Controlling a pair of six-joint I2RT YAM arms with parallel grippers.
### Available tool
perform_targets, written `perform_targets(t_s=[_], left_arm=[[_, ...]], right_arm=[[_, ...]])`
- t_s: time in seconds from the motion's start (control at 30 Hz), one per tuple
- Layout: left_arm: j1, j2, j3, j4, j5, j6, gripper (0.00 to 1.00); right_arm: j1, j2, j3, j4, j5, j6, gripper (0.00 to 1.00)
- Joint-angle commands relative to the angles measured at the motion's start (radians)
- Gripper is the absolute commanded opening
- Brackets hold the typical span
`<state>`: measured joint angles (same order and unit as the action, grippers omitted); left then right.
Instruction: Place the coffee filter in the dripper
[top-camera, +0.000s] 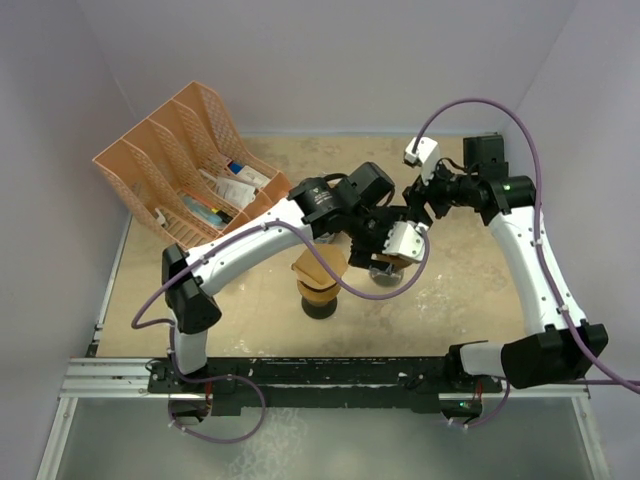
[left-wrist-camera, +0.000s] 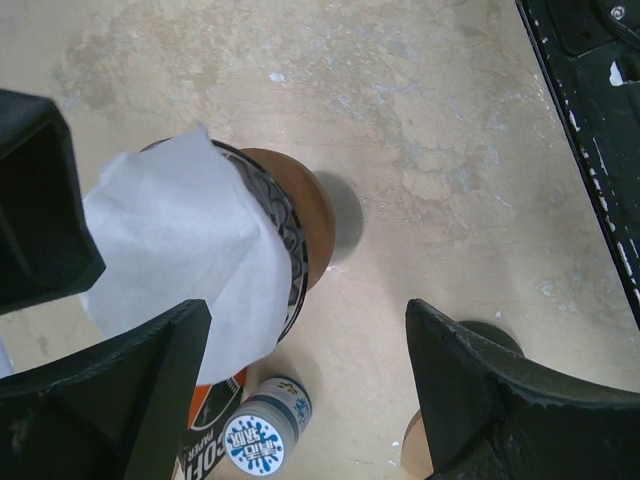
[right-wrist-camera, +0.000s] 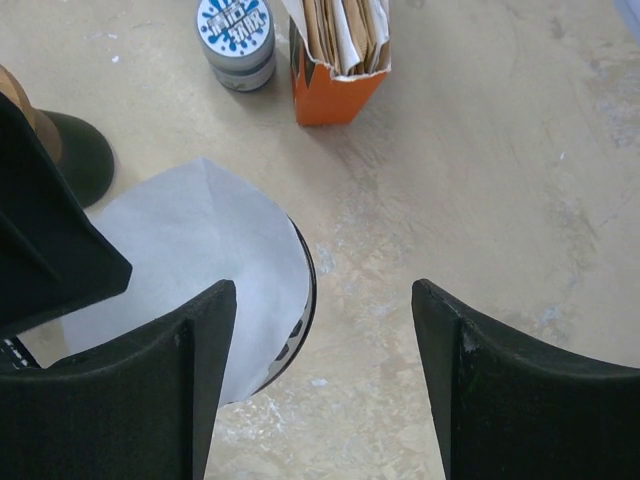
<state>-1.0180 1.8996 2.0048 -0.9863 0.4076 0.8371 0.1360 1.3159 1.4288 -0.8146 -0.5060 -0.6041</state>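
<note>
The white coffee filter (left-wrist-camera: 185, 255) (right-wrist-camera: 190, 260) lies draped over the mouth of the dripper (left-wrist-camera: 300, 215) (right-wrist-camera: 305, 290), a black-rimmed cone on a brown base; neither gripper holds it. One edge overhangs the rim. My left gripper (left-wrist-camera: 305, 370) (top-camera: 365, 238) hovers open just beside the dripper, one finger (left-wrist-camera: 110, 390) next to the filter. My right gripper (right-wrist-camera: 325, 340) (top-camera: 408, 215) is open too, its left finger (right-wrist-camera: 150, 390) over the filter's edge. From above, both grippers crowd over the dripper and hide the filter.
An orange box of paper filters (right-wrist-camera: 335, 60) (left-wrist-camera: 210, 430) and a small tin with a blue-white lid (right-wrist-camera: 237, 35) (left-wrist-camera: 262, 432) stand close by. A brown holder on a dark round base (top-camera: 320, 290) sits left of the dripper. An orange file rack (top-camera: 190, 165) fills the back left.
</note>
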Motion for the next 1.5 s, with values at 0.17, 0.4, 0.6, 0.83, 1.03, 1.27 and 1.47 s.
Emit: perform_targets(t_s=[0.17, 0.4, 0.6, 0.83, 1.03, 1.27, 1.47], left_arm=[[0.061, -0.110, 0.028, 0.029, 0.034, -0.062, 0.80], [0.118, -0.163, -0.025, 0.072, 0.066, -0.091, 0.80], [0.165, -0.196, -0.040, 0.110, 0.082, -0.130, 0.81], [0.200, -0.231, -0.061, 0.140, 0.073, -0.166, 0.82], [0.229, -0.264, -0.102, 0.178, 0.067, -0.196, 0.82], [0.276, -0.304, -0.143, 0.245, 0.061, -0.258, 0.83], [0.319, -0.332, -0.171, 0.304, 0.043, -0.314, 0.84]], right_arm=[[-0.006, -0.019, 0.097, 0.028, -0.043, 0.048, 0.76], [-0.006, -0.004, 0.128, 0.056, -0.039, 0.083, 0.80], [-0.006, -0.005, 0.148, 0.077, -0.030, 0.107, 0.82], [-0.006, -0.010, 0.161, 0.092, -0.023, 0.118, 0.82], [-0.006, -0.016, 0.148, 0.103, -0.023, 0.120, 0.82], [-0.006, -0.021, 0.149, 0.112, -0.020, 0.126, 0.83], [-0.006, -0.021, 0.151, 0.145, 0.012, 0.148, 0.83]])
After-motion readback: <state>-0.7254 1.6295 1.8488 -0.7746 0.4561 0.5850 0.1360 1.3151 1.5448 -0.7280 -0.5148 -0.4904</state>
